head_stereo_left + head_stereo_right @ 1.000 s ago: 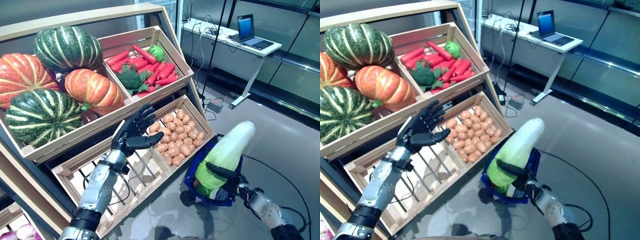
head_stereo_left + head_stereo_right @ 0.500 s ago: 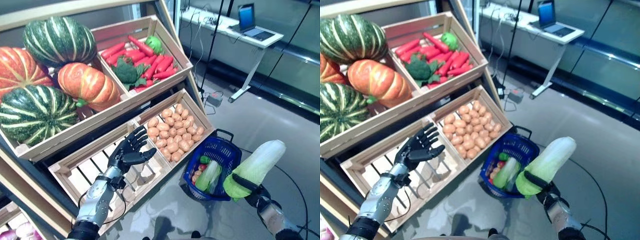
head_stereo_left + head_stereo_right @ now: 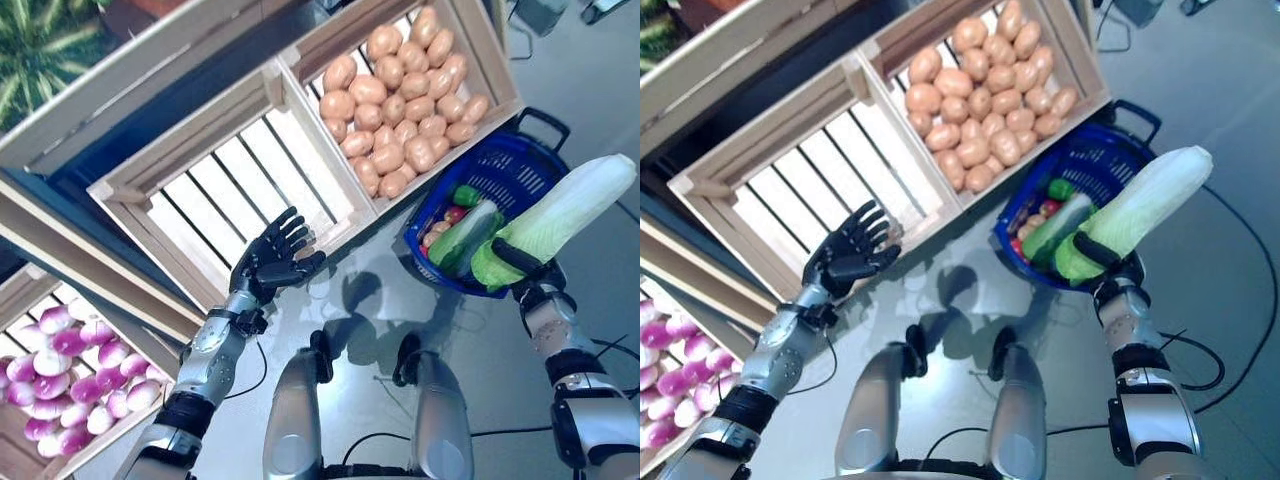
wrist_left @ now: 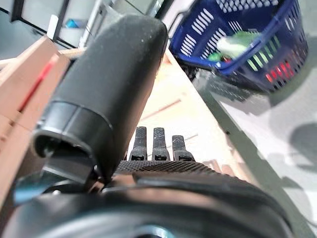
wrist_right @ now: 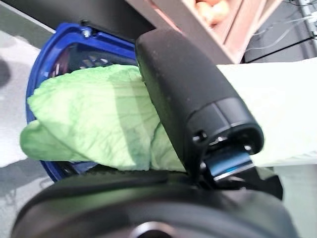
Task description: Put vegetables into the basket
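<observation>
My right hand (image 3: 527, 271) is shut on a long pale-green napa cabbage (image 3: 563, 217), held above the near rim of the blue basket (image 3: 499, 166) on the floor. The right wrist view shows the thumb (image 5: 190, 106) curled over the cabbage's leafy end (image 5: 94, 119) with the basket (image 5: 64, 42) behind it. Inside the basket lie a cucumber-like green vegetable (image 3: 462, 234), a small green one and something red. My left hand (image 3: 270, 263) hovers open in front of the slatted crate (image 3: 225, 190), holding nothing.
A wooden crate of potatoes (image 3: 405, 112) sits beside the slatted crate, right behind the basket. A lower crate of purple onions (image 3: 62, 370) shows at the far left. Grey floor lies around the basket.
The camera has tilted down, so the upper crates have mostly left the view. My right hand still holds the cabbage by the basket. The left hand stays open near the slatted crate.
</observation>
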